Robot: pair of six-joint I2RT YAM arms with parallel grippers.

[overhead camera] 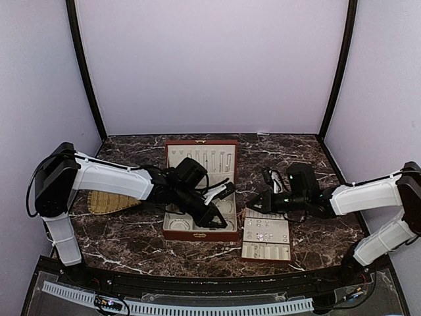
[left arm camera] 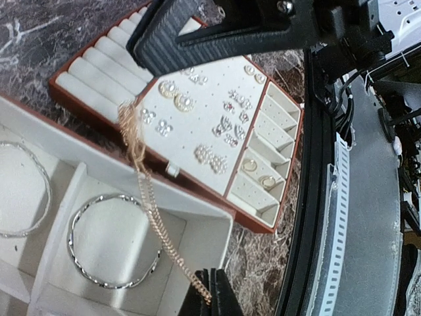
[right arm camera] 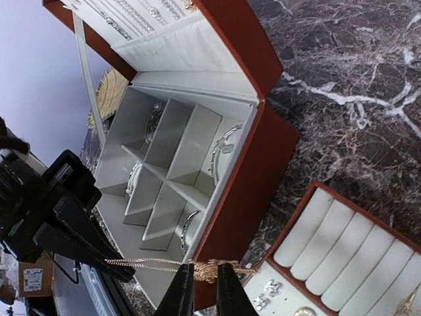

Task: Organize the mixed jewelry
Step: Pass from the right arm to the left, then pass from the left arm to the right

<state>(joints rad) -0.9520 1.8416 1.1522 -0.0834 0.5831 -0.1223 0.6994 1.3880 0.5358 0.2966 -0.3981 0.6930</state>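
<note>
A gold chain [left arm camera: 151, 210] is stretched between my two grippers, over the near right corner of the red-brown box [right arm camera: 243, 171]. My left gripper [left arm camera: 212, 289] is shut on one end of it. My right gripper [right arm camera: 204, 276] pinches a bunched clump of the chain [right arm camera: 209, 270] between narrowly parted jaws. In the top view the left gripper [overhead camera: 220, 220] is over the box and the right gripper [overhead camera: 253, 205] is just to its right. Silvery bangles [left arm camera: 115, 240] lie in the box's compartments. Small studs [left arm camera: 223, 125] and rings [left arm camera: 260, 174] sit in the cream slotted tray [left arm camera: 253, 220].
The box's lid [overhead camera: 200, 155] stands open toward the back. The tray [overhead camera: 266, 240] lies to the right of the box, near the table's front edge. A woven straw-coloured mat [overhead camera: 105, 203] lies under the left arm. Purple walls close in the dark marble table.
</note>
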